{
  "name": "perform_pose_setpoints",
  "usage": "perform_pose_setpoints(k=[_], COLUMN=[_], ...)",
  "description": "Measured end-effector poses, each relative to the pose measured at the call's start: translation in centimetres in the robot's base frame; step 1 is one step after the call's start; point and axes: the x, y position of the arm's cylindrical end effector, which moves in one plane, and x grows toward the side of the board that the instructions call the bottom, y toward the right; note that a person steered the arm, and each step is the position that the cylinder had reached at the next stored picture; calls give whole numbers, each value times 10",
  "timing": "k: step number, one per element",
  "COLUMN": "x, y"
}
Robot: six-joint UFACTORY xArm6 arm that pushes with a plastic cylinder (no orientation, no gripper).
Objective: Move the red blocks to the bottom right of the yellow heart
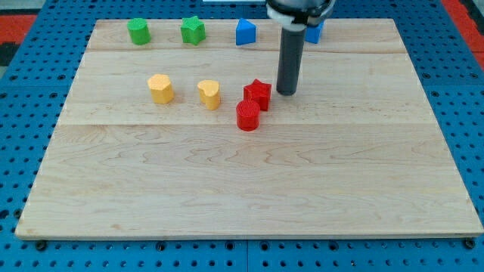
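Observation:
A red star block (258,94) and a red round block (248,115) sit together near the board's middle, touching, just right of and below the yellow heart (209,93). My tip (286,92) rests on the board just right of the red star, a small gap apart. The rod rises to the view's top.
A yellow hexagon block (160,88) lies left of the heart. Along the top edge stand a green round block (138,31), a green star (193,30), a blue house-shaped block (245,32) and another blue block (314,31) partly hidden by the rod. The wooden board (249,189) sits on a blue pegboard.

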Motion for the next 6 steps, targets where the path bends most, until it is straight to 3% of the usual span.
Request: perform_pose_setpoints(k=[1, 2, 3, 4, 5, 6], x=[11, 55, 90, 92, 50, 44], y=[-45, -79, -72, -69, -91, -167])
